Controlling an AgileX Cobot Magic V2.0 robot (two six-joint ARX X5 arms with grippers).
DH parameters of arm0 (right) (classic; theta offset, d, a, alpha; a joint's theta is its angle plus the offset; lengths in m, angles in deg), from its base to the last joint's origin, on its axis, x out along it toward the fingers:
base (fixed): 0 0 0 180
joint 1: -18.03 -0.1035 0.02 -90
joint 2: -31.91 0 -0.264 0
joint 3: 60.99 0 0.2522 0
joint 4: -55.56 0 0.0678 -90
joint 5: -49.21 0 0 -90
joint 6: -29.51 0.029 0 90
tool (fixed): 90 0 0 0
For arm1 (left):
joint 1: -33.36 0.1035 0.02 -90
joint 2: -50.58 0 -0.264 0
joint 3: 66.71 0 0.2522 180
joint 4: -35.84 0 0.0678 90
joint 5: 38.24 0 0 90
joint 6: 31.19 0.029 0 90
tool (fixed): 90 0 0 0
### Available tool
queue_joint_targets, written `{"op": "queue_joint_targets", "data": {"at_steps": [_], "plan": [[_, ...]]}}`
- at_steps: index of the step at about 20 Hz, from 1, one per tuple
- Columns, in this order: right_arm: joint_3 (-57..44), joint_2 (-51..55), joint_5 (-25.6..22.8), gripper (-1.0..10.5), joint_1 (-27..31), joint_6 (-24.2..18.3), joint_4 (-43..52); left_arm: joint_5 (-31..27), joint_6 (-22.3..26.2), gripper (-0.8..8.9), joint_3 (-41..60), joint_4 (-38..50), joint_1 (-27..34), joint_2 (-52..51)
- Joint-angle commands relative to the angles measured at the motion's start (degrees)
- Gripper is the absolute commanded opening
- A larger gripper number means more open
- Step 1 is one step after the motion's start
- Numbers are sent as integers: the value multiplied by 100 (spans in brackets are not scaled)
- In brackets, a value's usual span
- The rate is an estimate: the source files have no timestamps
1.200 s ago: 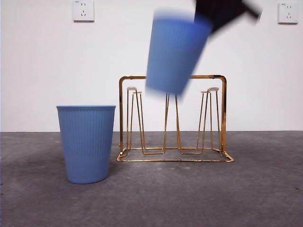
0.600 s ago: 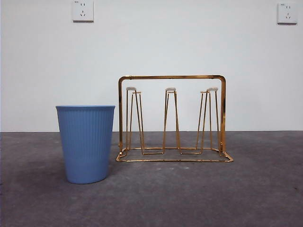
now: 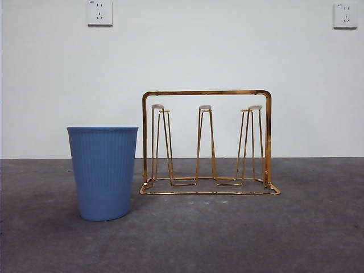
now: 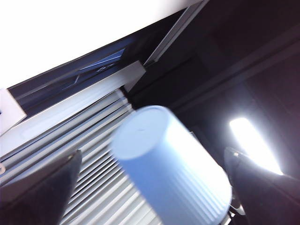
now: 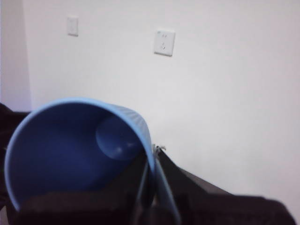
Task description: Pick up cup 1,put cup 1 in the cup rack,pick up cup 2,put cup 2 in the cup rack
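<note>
Your right claw [image 5: 150,180] is clenched on cup 1 [image 5: 70,154] by its rim, seemingly held aloft. Next, lower it inverted onto a cup rack [image 3: 207,142] peg.

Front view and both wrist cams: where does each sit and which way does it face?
Front view: low at table height, looking level at the cup rack, the standing cup and the white wall; no arm shows.
Left wrist view: on the left arm, tilted up toward a ceiling light; the left gripper has open jaws flanking the raised cup.
Right wrist view: on the right arm, facing the wall; the right gripper pinches the raised cup's rim.
Shared: front and right wrist views both show the wall sockets.
</note>
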Motion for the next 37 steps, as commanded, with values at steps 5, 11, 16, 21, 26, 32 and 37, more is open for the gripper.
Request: {"op": "queue_joint_targets", "data": {"at_steps": [5,11,16,21,26,32,37], "plan": [[-35,-463,345,-17,-11,-7,376,-129,-42,557,-31,221,-20,15],[-37,-595,461,-17,-11,-13,289,-299,-22,557,-31,282,22,15],[-37,-704,520,-17,-11,-15,278,-358,2,557,-57,278,33,15],[-37,-813,603,-17,-11,-13,286,-385,20,544,-61,280,33,15],[-37,-820,586,-17,-11,-15,210,-426,42,241,-61,275,33,15],[-37,-887,590,-16,-11,-26,79,-417,136,151,-63,264,31,15],[-37,-894,588,-12,-9,-35,-166,-378,243,-8,-61,-15,31,15]]}}
